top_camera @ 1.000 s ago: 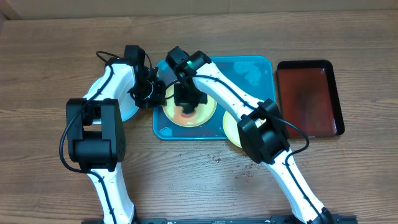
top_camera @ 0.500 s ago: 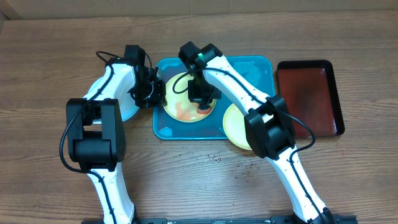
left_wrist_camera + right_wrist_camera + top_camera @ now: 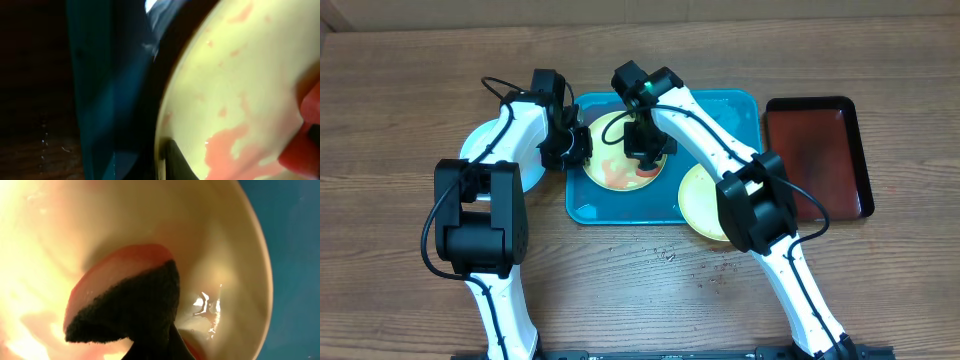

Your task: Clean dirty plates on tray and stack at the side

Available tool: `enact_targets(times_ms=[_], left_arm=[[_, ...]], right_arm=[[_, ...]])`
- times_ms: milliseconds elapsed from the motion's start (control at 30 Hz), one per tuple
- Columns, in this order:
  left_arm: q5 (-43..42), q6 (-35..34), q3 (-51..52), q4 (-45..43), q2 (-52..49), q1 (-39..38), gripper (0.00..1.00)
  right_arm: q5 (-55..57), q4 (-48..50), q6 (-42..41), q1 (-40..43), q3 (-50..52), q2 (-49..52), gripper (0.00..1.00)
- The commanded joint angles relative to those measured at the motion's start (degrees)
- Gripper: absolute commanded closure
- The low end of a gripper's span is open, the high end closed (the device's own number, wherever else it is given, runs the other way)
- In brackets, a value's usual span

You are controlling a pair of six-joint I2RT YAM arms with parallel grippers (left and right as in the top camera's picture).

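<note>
A yellow-green plate (image 3: pixel 610 172) smeared with red streaks lies in the left part of the turquoise tray (image 3: pixel 720 120). My left gripper (image 3: pixel 577 150) is shut on its left rim; in the left wrist view one dark finger (image 3: pixel 177 160) lies over the plate's edge (image 3: pixel 220 75). My right gripper (image 3: pixel 646 152) is shut on a red sponge with a dark scouring face (image 3: pixel 127 305) and presses it on the plate (image 3: pixel 220 265). A second yellow-green plate (image 3: pixel 695 195) sits at the tray's front right edge. A pale blue plate (image 3: pixel 473 150) lies on the table to the left, partly under my left arm.
A smaller black tray with a dark-red inside (image 3: pixel 817 155) stands to the right of the turquoise tray. Small red specks (image 3: pixel 670 256) dot the wooden table in front of the tray.
My right gripper has swept the sponge from the plate's front left to its right side. My left gripper keeps hold of the rim and has shifted slightly right.
</note>
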State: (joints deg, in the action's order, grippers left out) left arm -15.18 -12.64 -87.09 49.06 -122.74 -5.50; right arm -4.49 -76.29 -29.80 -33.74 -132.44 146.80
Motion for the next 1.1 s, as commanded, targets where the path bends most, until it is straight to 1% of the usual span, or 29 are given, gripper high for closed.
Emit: enact_targets(times_ms=[0, 133, 233, 333, 467, 567, 700, 833, 967, 1000, 1067], left_arm=[[4.9, -2.3, 1.2, -1.6, -2.5, -1.8, 0.96], [4.8, -2.8, 0.5, -1.5, -1.9, -1.3, 0.96], [4.9, -2.4, -0.4, -0.9, 0.3, -1.3, 0.95], [5.0, -1.2, -1.4, -0.4, 4.1, -1.3, 0.96], [5.3, 0.3, -1.6, -0.1, 11.0, -1.4, 0.96], [8.5, 0.9, -1.6, 1.0, 16.0, -1.5, 0.96], [17.0, 0.9, -1.6, 3.5, 20.0, -2.2, 0.96], [27.7, 0.6, -1.6, 4.8, 22.0, -4.3, 0.96], [39.4, -1.8, -1.6, 5.4, 22.3, -9.1, 0.96], [44.8, -3.0, -1.6, 5.6, 22.3, -11.8, 0.96], [51.8, -4.5, -1.6, 5.7, 22.3, -15.2, 0.96]], right_arm=[[-2.1, -0.1, -0.3, 0.3, -0.5, 1.6, 0.96], [-3.3, -1.7, 0.9, 1.7, -1.9, -3.1, 0.96], [-3.8, -3.0, 2.3, 3.2, -3.5, -8.5, 0.96], [-3.7, -4.0, 3.3, 5.5, -4.4, -14.7, 0.96], [-3.8, -4.7, 3.3, 10.4, -4.4, -22.4, 0.96], [-3.7, -6.2, 3.3, 14.9, -4.4, -26.0, 0.96], [-3.7, -8.6, 4.0, 19.7, -4.4, -26.7, 0.96], [-3.8, -9.6, 4.0, 23.3, -4.4, -26.7, 0.96], [-3.7, -9.7, 4.0, 24.9, -4.4, -26.7, 0.96], [-3.7, -9.7, 4.2, 25.0, -4.4, -26.7, 0.96], [-3.7, -9.7, 4.4, 25.0, -4.4, -26.7, 0.96]])
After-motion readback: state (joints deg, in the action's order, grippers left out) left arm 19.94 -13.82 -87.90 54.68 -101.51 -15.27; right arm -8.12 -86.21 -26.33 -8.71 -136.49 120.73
